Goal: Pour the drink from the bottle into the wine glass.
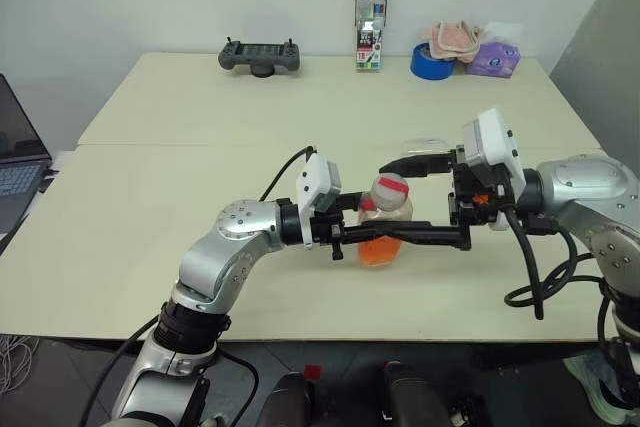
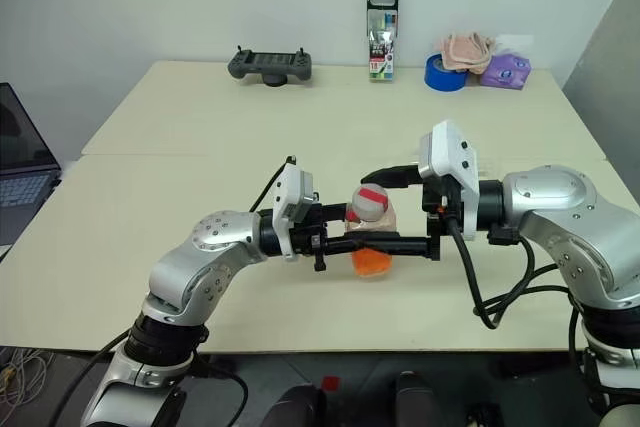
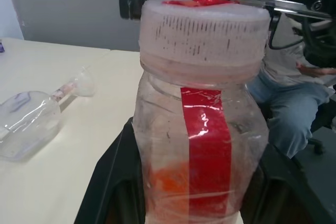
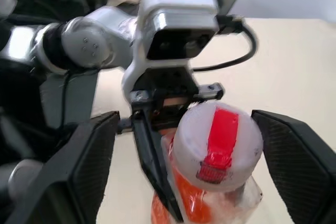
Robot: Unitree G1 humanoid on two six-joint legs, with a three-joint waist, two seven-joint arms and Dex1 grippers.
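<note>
Even bright light; right wrist view blurred.

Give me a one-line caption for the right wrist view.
Right gripper open around the capped bottle, which the left gripper holds.

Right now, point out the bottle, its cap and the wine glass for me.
bottle [image 3: 199, 145]: left wrist view, on the red strip down its body.
cap [image 4: 218, 140]: right wrist view, on the cap's top.
wine glass [image 3: 26, 121]: left wrist view, on the bowl, lying on its side.
</note>
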